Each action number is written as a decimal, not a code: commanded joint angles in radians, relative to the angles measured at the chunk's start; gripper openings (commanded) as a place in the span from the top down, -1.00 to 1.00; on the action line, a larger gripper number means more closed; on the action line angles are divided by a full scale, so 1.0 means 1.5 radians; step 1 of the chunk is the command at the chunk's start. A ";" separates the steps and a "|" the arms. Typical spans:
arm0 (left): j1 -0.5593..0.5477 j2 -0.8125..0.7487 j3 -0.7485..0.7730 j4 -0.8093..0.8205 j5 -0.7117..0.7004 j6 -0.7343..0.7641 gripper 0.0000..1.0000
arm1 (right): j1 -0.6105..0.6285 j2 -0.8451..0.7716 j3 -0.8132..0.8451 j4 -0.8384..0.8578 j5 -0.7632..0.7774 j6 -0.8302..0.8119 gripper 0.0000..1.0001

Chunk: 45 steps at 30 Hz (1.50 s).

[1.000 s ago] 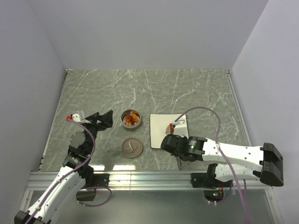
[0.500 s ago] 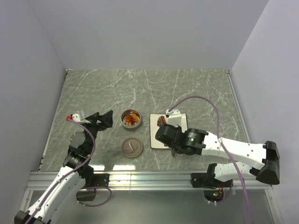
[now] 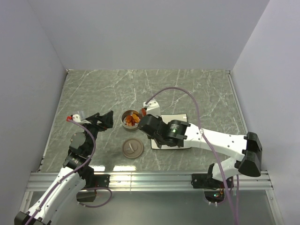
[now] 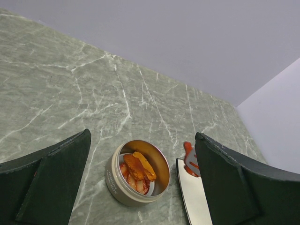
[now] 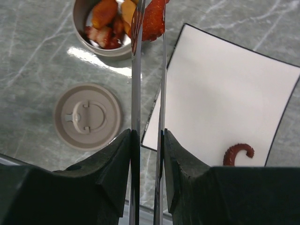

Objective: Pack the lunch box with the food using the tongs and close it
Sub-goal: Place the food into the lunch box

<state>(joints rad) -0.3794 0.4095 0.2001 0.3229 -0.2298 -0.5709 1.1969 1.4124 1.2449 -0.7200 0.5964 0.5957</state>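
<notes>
The lunch box point(image 3: 125, 123) is a round silver tin left of the plate, also in the left wrist view point(image 4: 117, 180) and the right wrist view point(image 5: 78, 21). Several orange and red food pieces point(image 4: 137, 168) lie in it. Its lid point(image 3: 132, 148) lies flat in front of it, handle up point(image 5: 87, 116). My right gripper point(image 5: 146, 136) is shut on the tongs point(image 5: 136, 70). The tongs' tips pinch a red food piece point(image 5: 153, 18) in the air at the tin's right rim point(image 3: 143, 110). My left gripper point(image 4: 143, 135) hangs open left of the tin point(image 3: 105, 119), holding nothing.
A white square plate point(image 5: 220, 84) lies right of the tin, partly under the right arm point(image 3: 183, 118). One curved dark-red piece point(image 5: 238, 152) lies on the plate near its edge. Grey walls close in the marble table on three sides.
My right arm has swung left from the plate to the tin's right rim, carrying the red piece in the tongs. The left arm has not moved.
</notes>
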 commanded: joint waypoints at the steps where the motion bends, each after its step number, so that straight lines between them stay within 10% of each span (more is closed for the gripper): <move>1: -0.002 -0.001 -0.001 0.010 0.004 -0.010 -0.99 | -0.009 0.023 0.052 0.057 -0.014 -0.059 0.42; 45: -0.002 0.002 -0.002 0.013 0.006 -0.010 -0.99 | -0.040 0.117 0.114 0.078 -0.059 -0.096 0.03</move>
<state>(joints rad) -0.3794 0.4095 0.2001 0.3229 -0.2298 -0.5713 1.1446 1.6161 1.3746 -0.6380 0.4808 0.4549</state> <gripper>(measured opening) 0.995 0.485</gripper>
